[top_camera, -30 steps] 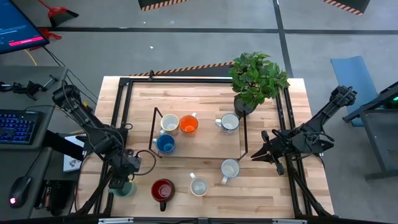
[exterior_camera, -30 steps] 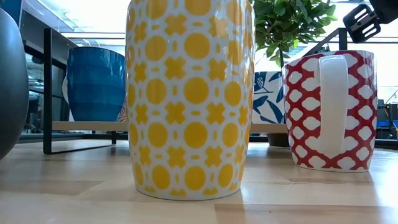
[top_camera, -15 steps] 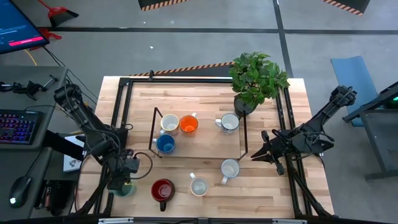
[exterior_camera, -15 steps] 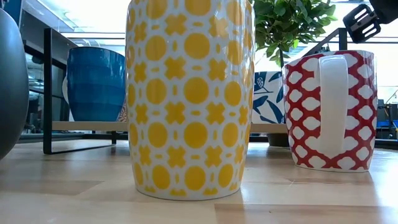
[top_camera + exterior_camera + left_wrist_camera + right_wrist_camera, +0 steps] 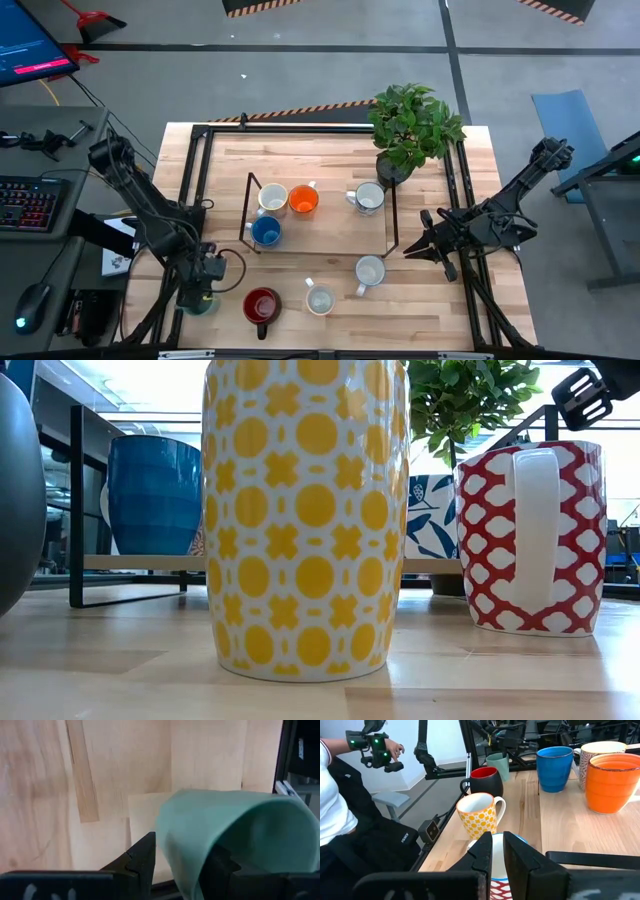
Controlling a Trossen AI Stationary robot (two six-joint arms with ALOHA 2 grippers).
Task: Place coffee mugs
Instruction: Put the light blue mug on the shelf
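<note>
One green mug (image 5: 235,840) sitting between the left claw's (image 5: 199,293) fingers (image 5: 142,857) at the bench's (image 5: 330,150) front corner, grip part open and moving down, right claw (image 5: 412,250) waiting nearly closed, empty, at the far side.

The pale plank table (image 5: 300,150) stands on a grey concrete floor (image 5: 330,70) crossed by dark lines, with a strip of orange-and-black hazard tape (image 5: 300,110) just beyond the table's far edge. Outward of the left gripper (image 5: 197,290), off the table's side, a desk holds a backlit keyboard (image 5: 30,205), a mouse (image 5: 30,305) and, farther back, a lit monitor (image 5: 30,45). Outward of the right gripper (image 5: 412,247) and well apart from it stands a blue chair (image 5: 570,115). Across the table from that gripper, a person in a white top (image 5: 335,815) sits before a white wall (image 5: 445,745). Bright daylight fills the ceiling-high glazing (image 5: 150,390) behind.
</note>
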